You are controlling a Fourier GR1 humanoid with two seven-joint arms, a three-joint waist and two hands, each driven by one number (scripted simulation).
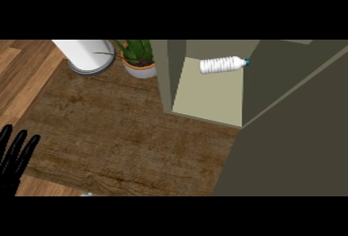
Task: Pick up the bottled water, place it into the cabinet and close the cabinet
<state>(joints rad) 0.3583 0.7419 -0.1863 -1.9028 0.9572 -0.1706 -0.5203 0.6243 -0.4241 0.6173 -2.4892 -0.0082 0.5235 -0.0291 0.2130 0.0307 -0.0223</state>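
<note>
The bottled water is white with a blue cap and lies on its side inside the olive cabinet, near the back of its pale shelf. The cabinet door stands open and fills the right of the head view. My left hand shows at the lower left edge, fingers straight and pointing up, holding nothing, far from the cabinet. My right hand is not in sight.
A white paper towel roll on a grey base and a potted green plant stand at the back, left of the cabinet. The brown wooden counter stretches between my hand and the cabinet.
</note>
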